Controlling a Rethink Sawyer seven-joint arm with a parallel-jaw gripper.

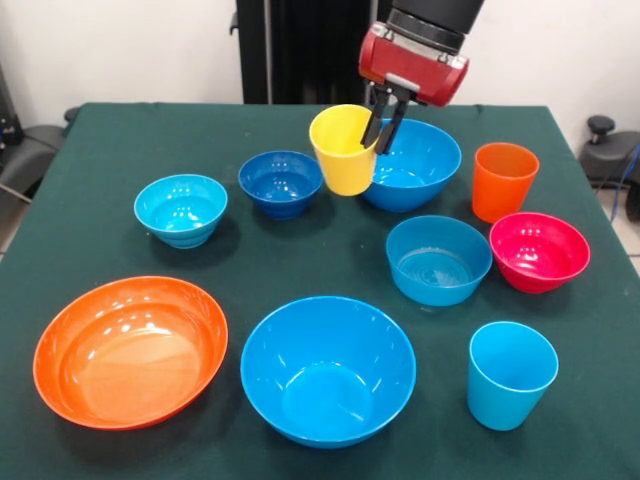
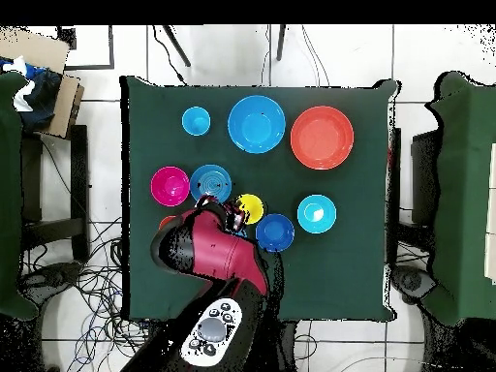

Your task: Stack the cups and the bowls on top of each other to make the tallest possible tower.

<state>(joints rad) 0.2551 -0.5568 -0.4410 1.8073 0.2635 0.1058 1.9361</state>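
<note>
**A:** While the red and black arm (image 1: 420,45) hangs over the far side of the green cloth-covered surface (image 1: 90,150), what is its pincer (image 1: 385,125) doing?

**B:** It is pinching the rim of the glossy yellow plastic tumbler (image 1: 343,150), with one dark finger inside the cup and the other outside its wall. The tumbler is tilted and appears lifted clear of the cloth.

**A:** What sits around it?

**B:** Right behind the tumbler is a large blue plastic bowl (image 1: 415,165), which the cup partly covers in the front view. Just beside it on the other side stands a small dark blue bowl (image 1: 281,182), and further along a small cyan bowl (image 1: 181,208).

**A:** And the remaining cups?

**B:** The orange tumbler (image 1: 503,180) stands upright near the large blue bowl, by the surface's edge. The light blue tumbler (image 1: 511,373) stands upright at the near corner, well apart from the others.

**A:** The other bowls?

**B:** A medium light blue bowl (image 1: 438,258) sits just beside a magenta-red bowl (image 1: 539,250); whether they touch I cannot tell. Nearest the camera, a wide shallow orange bowl (image 1: 130,350) and a second large blue bowl (image 1: 328,368) rest side by side, apart. Nothing is stacked.

**A:** Does the overhead view agree?

**B:** Yes, the yellow tumbler (image 2: 250,207) shows at the arm's (image 2: 208,247) tip, next to the dark blue bowl (image 2: 275,232).
</note>
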